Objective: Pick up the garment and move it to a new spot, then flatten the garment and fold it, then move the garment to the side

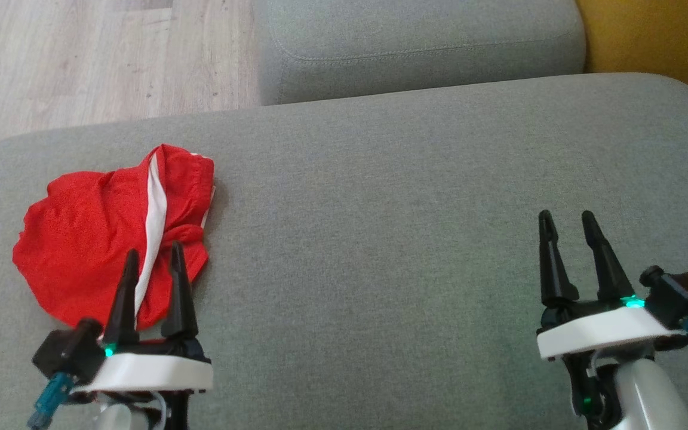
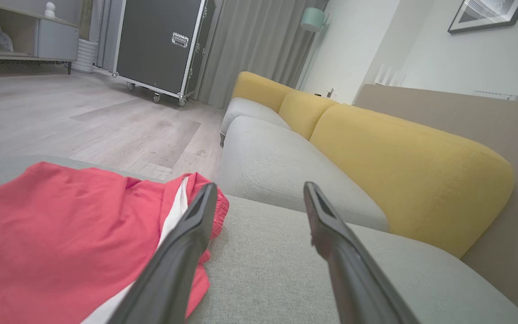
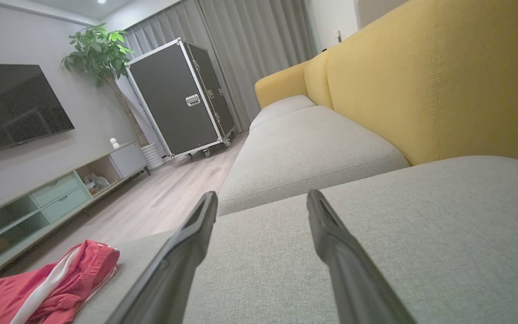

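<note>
Head view: a red garment with a white stripe lies crumpled at the left of the frame, on the left part of a wide grey seat cushion. The left gripper stands at the lower left with its two dark fingers spread wide. Their tips overlap the garment's near right edge, one on each side of the stripe. Nothing is held between them, and whether they touch the cloth cannot be told. The right gripper is at the lower right, well apart from the garment, over bare grey fabric. Its fingers are also spread wide and hold nothing. A second grey cushion sits at the top centre, a wooden floor fills the upper left, and a strip of yellow backrest shows at the upper right.

In the left wrist view the garment covers the lower left of the frame. One finger lies in front of its stripe and the other is over bare cushion, with a clear gap between the two. A black case on wheels stands on the floor at the upper left.

In the right wrist view the garment is in the lower left corner, beside that gripper's parted fingers, which reach over plain grey cushion.
</note>
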Robot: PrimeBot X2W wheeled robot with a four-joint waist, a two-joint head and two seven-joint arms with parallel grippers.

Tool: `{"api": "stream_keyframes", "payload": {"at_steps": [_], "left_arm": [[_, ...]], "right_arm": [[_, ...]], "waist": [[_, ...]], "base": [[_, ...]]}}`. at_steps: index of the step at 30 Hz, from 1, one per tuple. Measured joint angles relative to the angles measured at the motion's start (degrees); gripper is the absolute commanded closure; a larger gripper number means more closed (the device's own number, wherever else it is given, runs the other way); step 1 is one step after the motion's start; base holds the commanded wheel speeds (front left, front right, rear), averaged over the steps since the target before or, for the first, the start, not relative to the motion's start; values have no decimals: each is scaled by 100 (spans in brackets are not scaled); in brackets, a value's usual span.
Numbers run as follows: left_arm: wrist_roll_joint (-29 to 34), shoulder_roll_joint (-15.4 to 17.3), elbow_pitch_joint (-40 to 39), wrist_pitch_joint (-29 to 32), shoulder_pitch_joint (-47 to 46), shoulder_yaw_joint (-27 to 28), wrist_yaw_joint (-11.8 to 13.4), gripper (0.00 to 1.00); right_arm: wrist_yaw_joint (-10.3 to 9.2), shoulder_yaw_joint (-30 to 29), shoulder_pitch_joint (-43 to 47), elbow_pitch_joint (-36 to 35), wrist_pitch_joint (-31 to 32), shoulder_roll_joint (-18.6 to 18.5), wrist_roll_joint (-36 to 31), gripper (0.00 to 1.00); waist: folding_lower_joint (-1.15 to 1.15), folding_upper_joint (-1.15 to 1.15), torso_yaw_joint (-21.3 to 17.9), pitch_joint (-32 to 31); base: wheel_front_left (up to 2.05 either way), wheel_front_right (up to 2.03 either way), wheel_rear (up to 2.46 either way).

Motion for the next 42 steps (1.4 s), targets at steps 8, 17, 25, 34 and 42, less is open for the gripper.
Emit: {"api": "stream_keyframes", "payload": {"at_steps": [8, 17, 25, 34, 42], "left_arm": [[388, 105, 13, -101, -1, -205, 186, 0], [929, 201, -5, -270, -1, -437, 382, 0], [1451, 270, 7, -403, 2, -577, 428, 0], [2150, 334, 64, -554, 1, -766, 636, 0], [1773, 32, -15, -673, 72, -368, 365, 0]], "right_arm": [[0, 109, 0, -38, -89, -1, -576, 0], [0, 219, -1, -102, -252, -2, -1318, 0], [0, 361, 0, -165, -389, -4, -1965, 0], [0, 508, -1, -310, -544, -18, -2695, 0], [0, 450, 5, -165, -662, -20, -2199, 0]], "waist": [[0, 0, -4, 5], [0, 0, -10, -15], [0, 0, -43, -18], [0, 0, -96, 13], [0, 0, -90, 17]], "base": [[0, 0, 0], [0, 0, 0], [0, 0, 0], [0, 0, 0], [0, 0, 0]]}}
